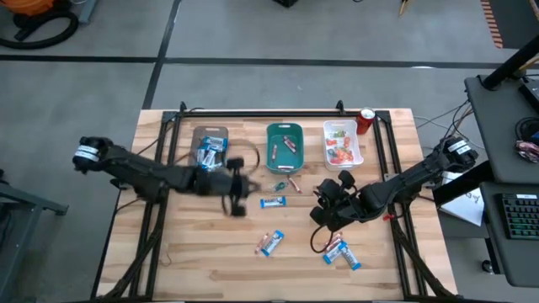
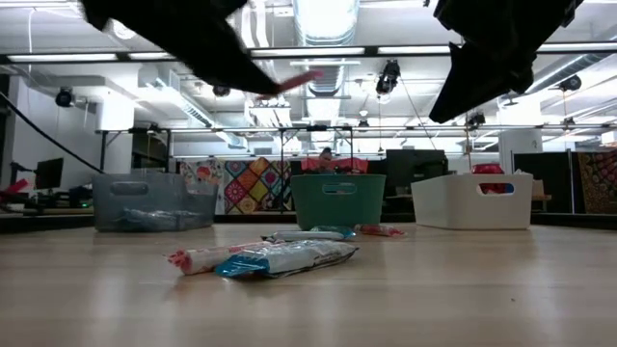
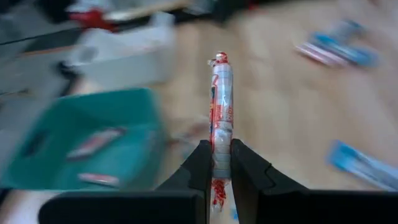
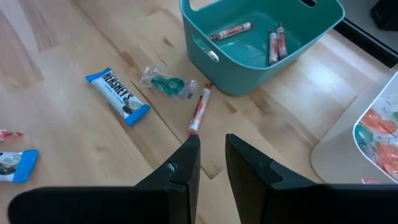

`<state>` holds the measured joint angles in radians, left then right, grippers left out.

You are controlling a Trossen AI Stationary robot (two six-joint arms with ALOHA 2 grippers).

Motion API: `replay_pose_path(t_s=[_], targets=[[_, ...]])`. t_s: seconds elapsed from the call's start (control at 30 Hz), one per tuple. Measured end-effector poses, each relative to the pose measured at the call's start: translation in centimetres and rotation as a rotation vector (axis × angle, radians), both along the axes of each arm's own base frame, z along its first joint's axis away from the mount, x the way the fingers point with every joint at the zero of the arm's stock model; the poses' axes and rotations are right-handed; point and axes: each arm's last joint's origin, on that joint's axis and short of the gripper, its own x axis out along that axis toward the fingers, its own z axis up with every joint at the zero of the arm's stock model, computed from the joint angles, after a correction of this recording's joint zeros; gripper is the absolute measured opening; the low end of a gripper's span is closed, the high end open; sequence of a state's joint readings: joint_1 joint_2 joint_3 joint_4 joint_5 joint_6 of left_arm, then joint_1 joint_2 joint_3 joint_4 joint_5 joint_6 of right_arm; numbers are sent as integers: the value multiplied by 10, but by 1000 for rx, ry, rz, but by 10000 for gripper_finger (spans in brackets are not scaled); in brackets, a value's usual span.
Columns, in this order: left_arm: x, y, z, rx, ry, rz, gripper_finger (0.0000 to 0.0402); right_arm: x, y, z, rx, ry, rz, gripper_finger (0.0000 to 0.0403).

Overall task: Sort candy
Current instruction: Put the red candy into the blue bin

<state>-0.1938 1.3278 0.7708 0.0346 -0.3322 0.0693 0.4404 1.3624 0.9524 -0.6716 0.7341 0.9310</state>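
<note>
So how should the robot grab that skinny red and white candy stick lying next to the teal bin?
Probably the slim red-and-white wrapped stick is best pinched across its narrow middle, from straight above: it lies flat on the wooden table, clear of the teal plastic bin.

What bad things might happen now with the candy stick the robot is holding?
1. The left fingers pinch the red stick only near its bottom end, so it might tip or slip out while being carried.
2. The teal tray sits close between the grey tray and the white tray, so a drop off target could land in the wrong one or on the table.
</note>
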Motion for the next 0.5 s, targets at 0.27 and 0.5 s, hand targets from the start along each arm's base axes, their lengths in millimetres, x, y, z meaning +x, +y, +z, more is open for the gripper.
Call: replay_pose_path(t_s=[0.27, 0.5], targets=[[20, 85, -11, -134, -91, 335, 16, 0, -1, 0, -23, -11, -11, 68], [50, 125, -21, -179, -52, 425, 16, 0, -2, 1, -49, -35, -35, 68]])
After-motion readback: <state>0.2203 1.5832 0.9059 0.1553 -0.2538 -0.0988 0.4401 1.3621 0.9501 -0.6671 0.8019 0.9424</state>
